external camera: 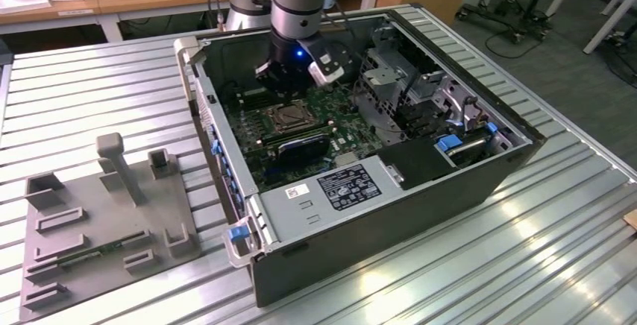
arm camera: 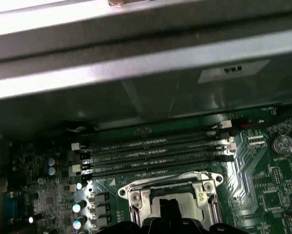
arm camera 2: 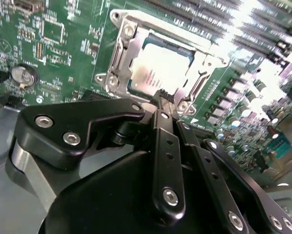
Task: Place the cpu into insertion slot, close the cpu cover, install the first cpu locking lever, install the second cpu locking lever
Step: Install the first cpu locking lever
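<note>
The cpu point(arm camera 2: 160, 73) is lying flat in the slot point(arm camera 2: 117, 68) on the green board point(arm camera 2: 63, 44), its pale metal top showing through the open middle of the cover point(arm camera 2: 204, 63), which seems to be folded down around it, though glare is washing out the far edge. The pincer point(arm camera 2: 161, 96) is hanging just above the near rim of the slot, its fingers point(arm camera 2: 166, 141) drawn together with nothing between them. In the exterior view the arm point(external camera: 297, 12) is reaching down into the open case point(external camera: 398, 213), which is sitting on the slatted surface point(external camera: 100, 86). The cpu is looking light, stiff and smooth-topped, and probably fragile underneath, so it is best taken by its opposite edges. The cover is thin springy sheet metal, best pushed near its free edge, away from the hinge.
</note>
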Robot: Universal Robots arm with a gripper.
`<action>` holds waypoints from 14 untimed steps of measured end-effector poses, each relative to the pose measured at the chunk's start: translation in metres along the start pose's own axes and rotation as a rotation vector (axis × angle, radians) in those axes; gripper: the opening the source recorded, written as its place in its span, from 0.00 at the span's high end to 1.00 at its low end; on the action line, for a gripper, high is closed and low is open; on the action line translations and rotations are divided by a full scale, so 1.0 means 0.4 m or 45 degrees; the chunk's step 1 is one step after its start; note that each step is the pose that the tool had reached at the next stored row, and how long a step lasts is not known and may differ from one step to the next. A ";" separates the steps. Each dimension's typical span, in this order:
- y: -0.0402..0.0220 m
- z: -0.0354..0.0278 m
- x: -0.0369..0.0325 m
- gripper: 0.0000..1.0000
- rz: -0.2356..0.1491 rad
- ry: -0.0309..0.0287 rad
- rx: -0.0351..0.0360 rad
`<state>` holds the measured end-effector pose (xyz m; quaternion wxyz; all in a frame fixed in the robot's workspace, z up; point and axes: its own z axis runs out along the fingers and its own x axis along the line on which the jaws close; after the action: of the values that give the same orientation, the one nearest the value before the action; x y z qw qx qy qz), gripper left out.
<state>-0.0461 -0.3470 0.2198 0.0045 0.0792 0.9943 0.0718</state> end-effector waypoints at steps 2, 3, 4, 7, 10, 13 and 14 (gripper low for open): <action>-0.005 0.000 -0.001 0.89 -0.001 -0.0035 -0.0001; -0.005 0.001 -0.001 0.89 -0.002 -0.0058 0.0001; -0.006 0.001 -0.001 0.89 -0.002 -0.0092 0.0006; -0.006 0.003 -0.001 0.89 -0.005 -0.0226 0.0027; -0.006 0.003 -0.001 0.89 -0.006 -0.0282 0.0116; -0.006 0.002 -0.001 0.89 -0.006 -0.0290 0.0186; -0.006 0.001 -0.001 0.89 -0.006 -0.0295 0.0215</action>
<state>-0.0461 -0.3492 0.2190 0.0155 0.0777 0.9949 0.0624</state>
